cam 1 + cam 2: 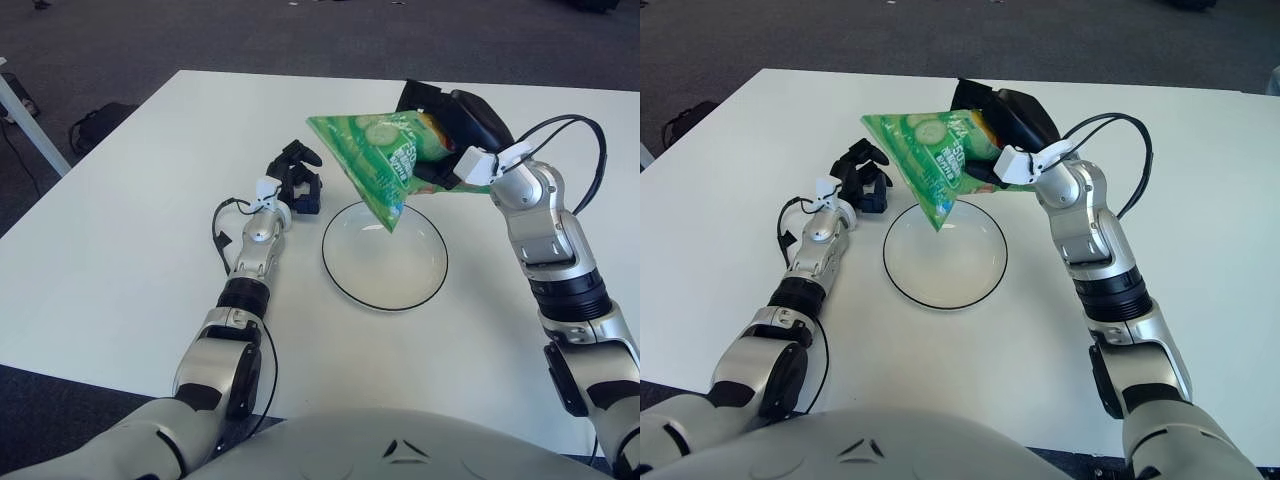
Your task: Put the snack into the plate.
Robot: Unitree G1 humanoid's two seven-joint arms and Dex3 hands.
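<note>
Currently the right hand is clamped on the snack, a green bag with cucumber slices printed on it. Fingers are closed on the bag's right end, near its top edge. The bag is up in the air, clear of the table, tilted so one corner points down. That low corner hangs over the far middle part of the plate, not touching it as far as both eye views show. Most of the bag sits above and beyond the plate's far rim.

Plate is a shallow white dish with a dark rim, flat on the white table, roughly centred in front of the robot. Nothing lies in it.

Right forearm comes in from the right side, wrist bent toward the centre, with a black cable looping off the wrist. The dark body of the hand shows behind the bag's upper right part.

Left hand is idle, showing just left of the plate's far-left rim, apart from it. Its dark fingers are loosely curled and hold nothing. Left forearm stretches along the table from the robot's body toward that spot; I cannot tell whether the hand itself touches the table top.

Dark carpeted floor surrounds the table, with a dark object on it off the table's left edge.
</note>
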